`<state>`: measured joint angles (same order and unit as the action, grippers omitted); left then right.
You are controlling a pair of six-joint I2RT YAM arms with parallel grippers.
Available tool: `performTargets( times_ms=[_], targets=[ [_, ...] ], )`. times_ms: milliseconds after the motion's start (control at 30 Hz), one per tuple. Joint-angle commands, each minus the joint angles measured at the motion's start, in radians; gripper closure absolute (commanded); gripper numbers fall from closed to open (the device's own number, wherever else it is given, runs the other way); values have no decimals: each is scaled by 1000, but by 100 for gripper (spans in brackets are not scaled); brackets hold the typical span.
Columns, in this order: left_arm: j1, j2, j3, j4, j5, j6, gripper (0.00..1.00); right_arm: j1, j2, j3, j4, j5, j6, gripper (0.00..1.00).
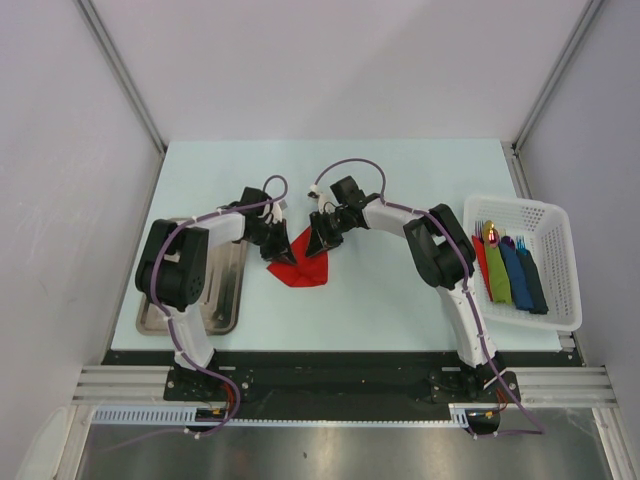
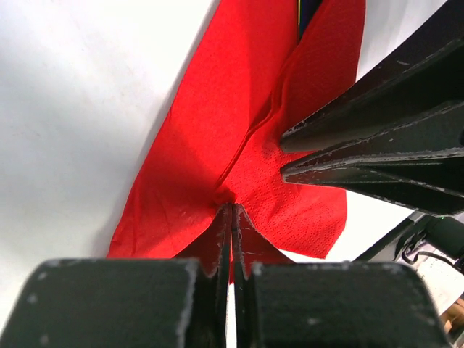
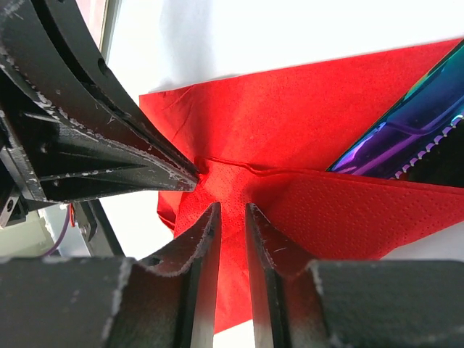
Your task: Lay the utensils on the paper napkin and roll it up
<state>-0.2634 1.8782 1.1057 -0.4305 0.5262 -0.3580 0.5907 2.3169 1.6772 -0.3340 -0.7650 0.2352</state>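
Robot lab enclosure; plain white walls; aluminium mounting rail; pale table

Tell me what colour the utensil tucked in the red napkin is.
The utensil is iridescent blue, purple and green, clearest in the right wrist view.

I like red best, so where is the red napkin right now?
In the top view the paper napkin sits mid-table, between the left gripper and the right gripper, just right of the metal tray.
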Motion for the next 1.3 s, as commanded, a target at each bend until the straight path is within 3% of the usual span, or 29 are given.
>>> performTargets(
  times_ms=[0,800,1267],
  targets=[
    [1,-17,40,10,20,1,100,-6,-1,-17,-20,12,1,75],
    [24,-88,20,-25,-40,33,100,-20,-51,-25,92,-76,111,53],
    [39,-86,-1,-8,-25,36,100,-11,-28,-17,82,-76,102,56]
  ],
)
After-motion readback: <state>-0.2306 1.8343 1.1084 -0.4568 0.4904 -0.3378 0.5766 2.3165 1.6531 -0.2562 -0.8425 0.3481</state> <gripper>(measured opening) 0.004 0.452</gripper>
